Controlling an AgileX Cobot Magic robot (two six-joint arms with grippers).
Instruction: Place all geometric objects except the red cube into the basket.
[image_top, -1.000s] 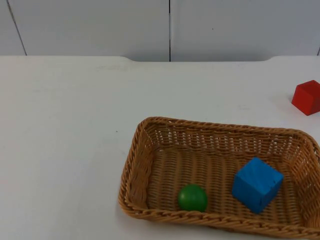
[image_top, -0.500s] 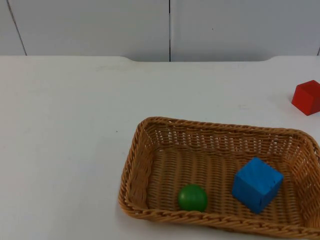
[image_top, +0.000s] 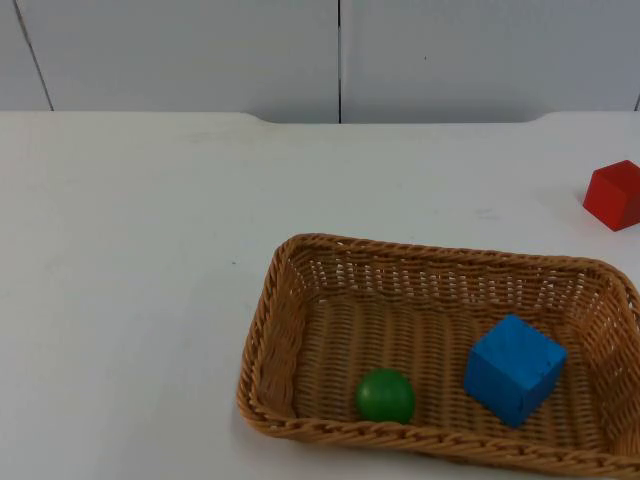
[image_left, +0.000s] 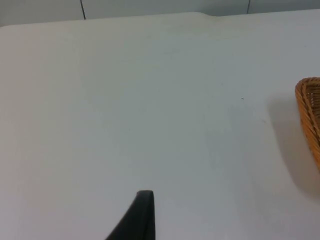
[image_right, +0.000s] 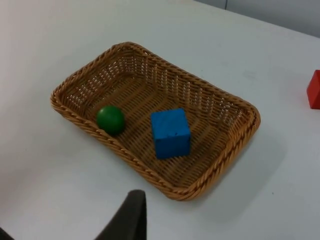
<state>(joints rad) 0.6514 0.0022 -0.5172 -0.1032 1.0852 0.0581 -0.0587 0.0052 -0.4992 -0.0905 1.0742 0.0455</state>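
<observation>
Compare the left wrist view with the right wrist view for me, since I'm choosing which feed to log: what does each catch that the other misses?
The left wrist view takes in more of the grey partition wall. The right wrist view alone takes in the green ball and blue cube lying apart inside the basket, plus the red cube out on the table. Both share the white table, the basket's wicker rim and a black fingertip.

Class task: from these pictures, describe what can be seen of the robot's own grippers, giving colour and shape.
Each wrist view shows one plain black fingertip: the left gripper's fingertip and the right gripper's fingertip. Both are smooth, matte, unmarked and taper to a blunt, squared end.
</observation>
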